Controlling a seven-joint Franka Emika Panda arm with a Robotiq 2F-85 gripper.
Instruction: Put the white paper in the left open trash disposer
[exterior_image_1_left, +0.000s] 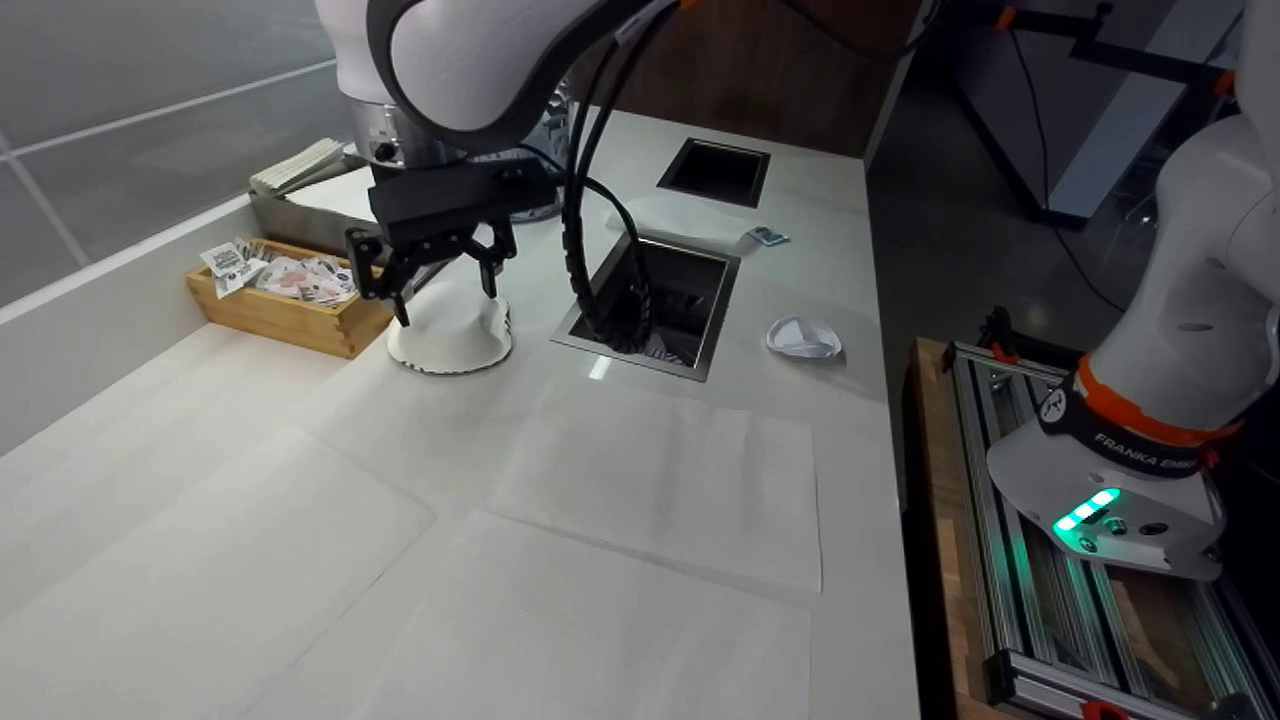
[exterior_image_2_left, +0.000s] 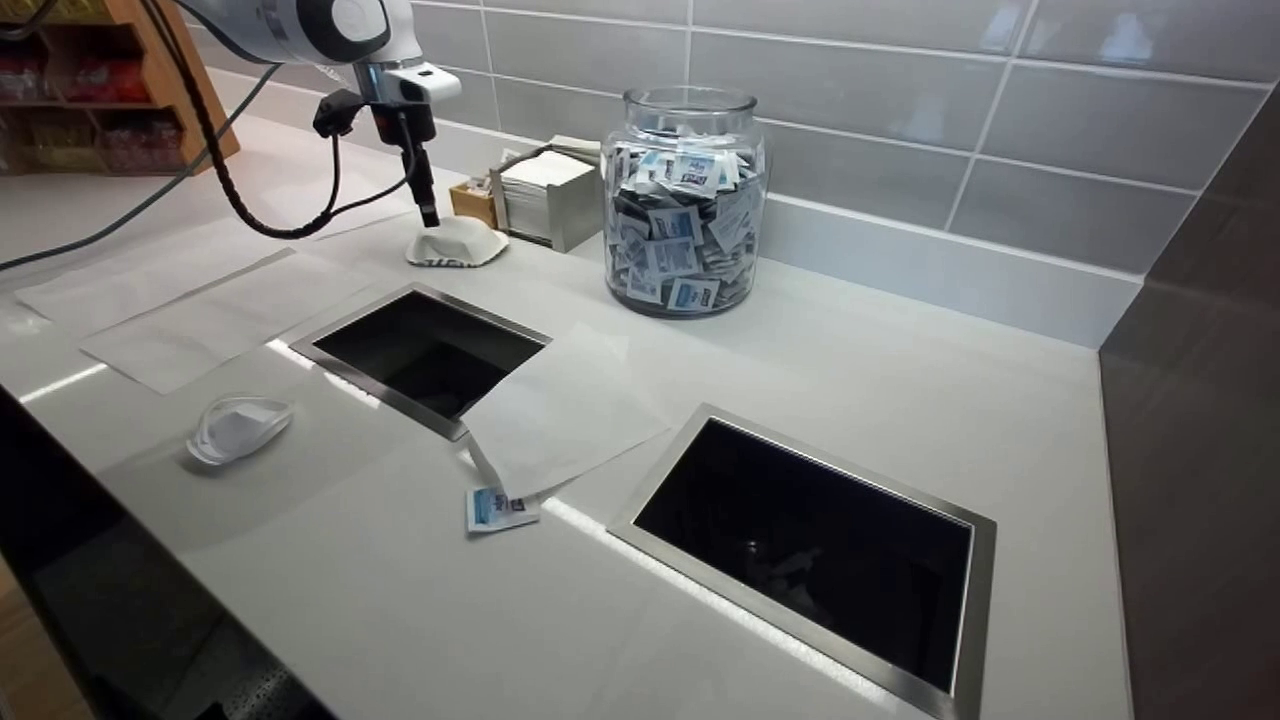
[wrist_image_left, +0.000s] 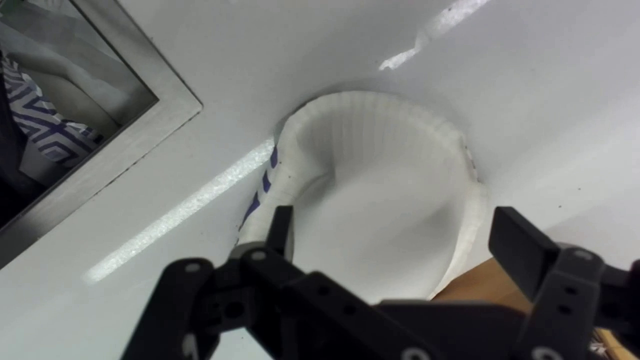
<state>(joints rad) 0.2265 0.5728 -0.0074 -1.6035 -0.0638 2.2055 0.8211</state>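
The white paper (exterior_image_1_left: 452, 338) is a round white piece with a fluted rim and dark marks along its edge. It rests on the counter in both exterior views (exterior_image_2_left: 460, 242) and fills the middle of the wrist view (wrist_image_left: 380, 200). My gripper (exterior_image_1_left: 446, 303) is open and points down at it, also in an exterior view (exterior_image_2_left: 430, 220). In the wrist view the fingers (wrist_image_left: 393, 215) stand apart over its two sides; I cannot tell whether they touch it. The left open trash disposer (exterior_image_1_left: 640, 362), silver-rimmed, lies beside the paper (exterior_image_2_left: 372, 390); its corner shows at the wrist view's upper left (wrist_image_left: 170, 107).
A wooden box of packets (exterior_image_1_left: 270, 315), a napkin holder (exterior_image_2_left: 575, 205) and a glass jar (exterior_image_2_left: 685, 220) stand along the wall. A crumpled white scrap (exterior_image_1_left: 803, 338) lies near the front edge. A second cutout (exterior_image_2_left: 785, 615) lies farther along. A white sheet (exterior_image_2_left: 570, 410) overlaps the disposer's rim.
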